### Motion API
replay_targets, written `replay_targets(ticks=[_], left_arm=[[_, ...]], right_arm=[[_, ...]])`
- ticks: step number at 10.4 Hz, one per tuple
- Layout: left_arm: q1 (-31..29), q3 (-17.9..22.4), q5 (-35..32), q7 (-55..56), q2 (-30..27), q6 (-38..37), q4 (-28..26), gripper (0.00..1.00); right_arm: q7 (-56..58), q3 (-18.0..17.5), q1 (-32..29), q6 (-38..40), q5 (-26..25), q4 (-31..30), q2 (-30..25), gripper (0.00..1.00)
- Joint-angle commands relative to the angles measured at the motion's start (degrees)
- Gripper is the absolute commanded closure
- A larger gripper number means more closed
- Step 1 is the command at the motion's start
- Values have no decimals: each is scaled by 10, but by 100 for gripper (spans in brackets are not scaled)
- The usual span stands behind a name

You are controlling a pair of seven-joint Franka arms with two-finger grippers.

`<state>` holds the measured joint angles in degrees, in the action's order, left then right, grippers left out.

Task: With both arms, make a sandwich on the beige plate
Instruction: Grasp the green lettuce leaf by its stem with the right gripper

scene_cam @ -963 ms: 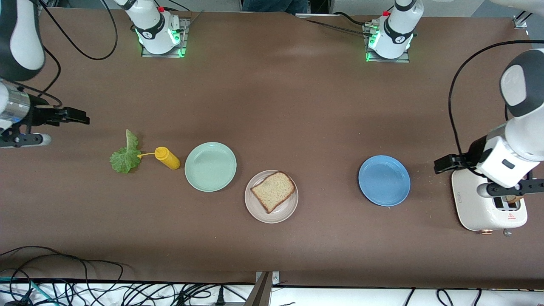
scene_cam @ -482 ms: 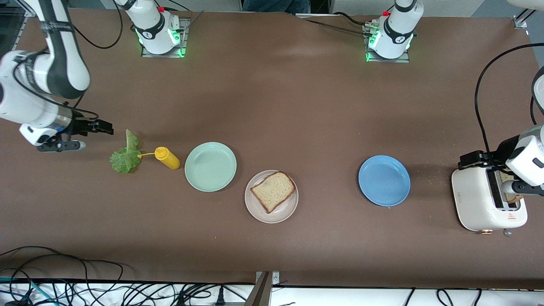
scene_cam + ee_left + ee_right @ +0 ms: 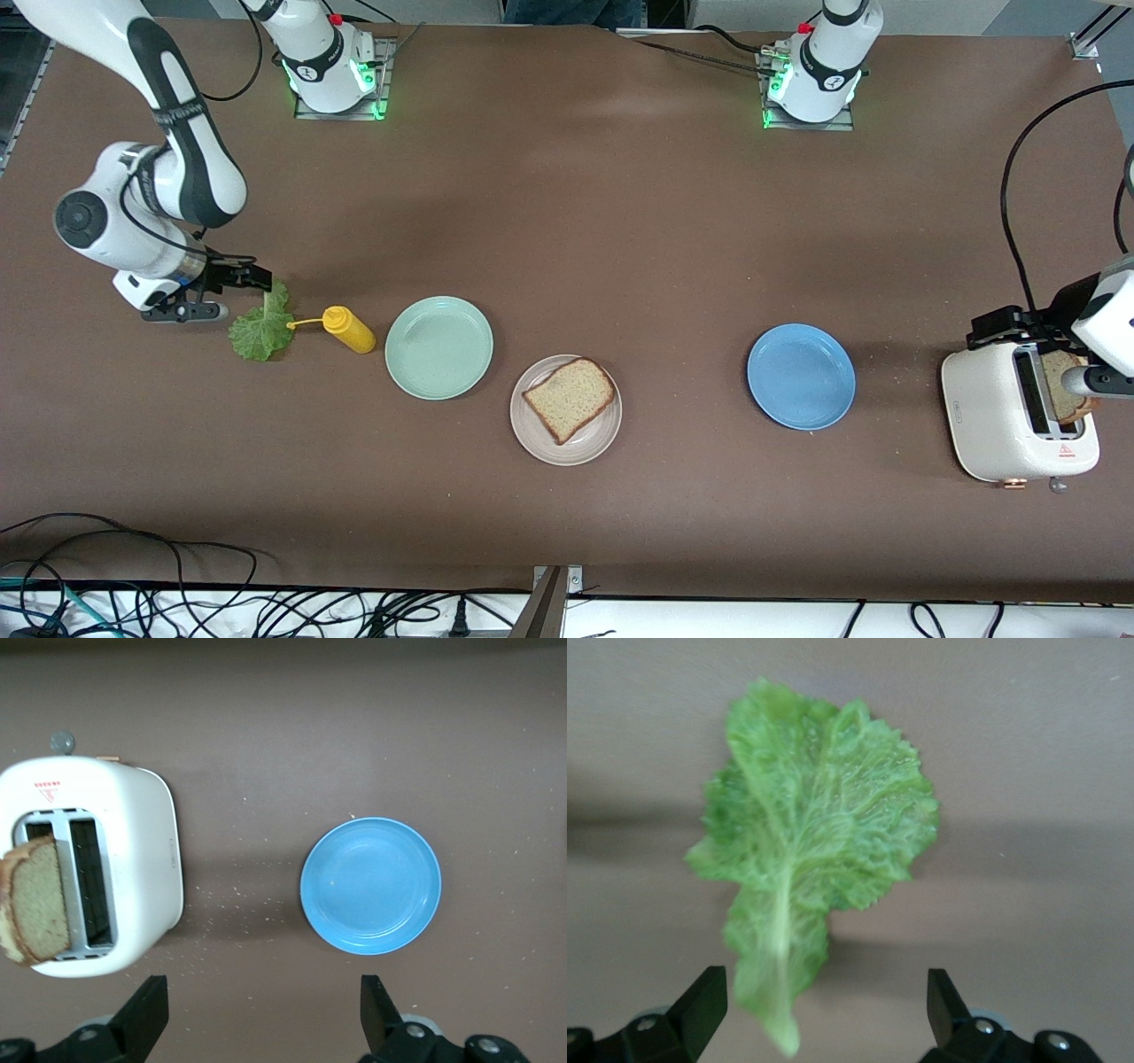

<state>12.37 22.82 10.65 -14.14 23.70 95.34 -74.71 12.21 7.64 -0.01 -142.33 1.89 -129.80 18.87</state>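
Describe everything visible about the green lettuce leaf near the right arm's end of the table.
The ruffled green lettuce leaf lies flat on the brown table, alone, with a pale central rib narrowing to a stem end and crinkled, veined edges. It sits beside the yellow squeeze bottle, whose nozzle tip reaches its edge. The right gripper hangs open over the stem end; the right wrist view shows the leaf between its fingers, not yet gripped.

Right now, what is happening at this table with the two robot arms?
A sandwich is being started. One bread slice already lies on the beige plate. The right gripper, open, hangs over the lettuce leaf near the yellow mustard bottle. The left gripper, also open, is by the white toaster, where a second slice stands in a slot. The mint green plate and blue plate hold nothing.
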Motion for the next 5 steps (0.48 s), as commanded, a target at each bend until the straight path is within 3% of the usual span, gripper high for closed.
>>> replay_targets(ticks=[1, 3, 5], left_arm=[[-13, -7, -19, -55, -25, 11, -31, 5], [-12, -8, -18, -55, -30, 12, -37, 3], [-4, -9, -11, 4, -24, 11, -31, 0]], right_arm=[[8, -3, -1, -16, 7, 6, 30, 21], [7, -6, 2, -34, 7, 8, 47, 55], [1, -7, 4, -33, 7, 9, 49, 75]])
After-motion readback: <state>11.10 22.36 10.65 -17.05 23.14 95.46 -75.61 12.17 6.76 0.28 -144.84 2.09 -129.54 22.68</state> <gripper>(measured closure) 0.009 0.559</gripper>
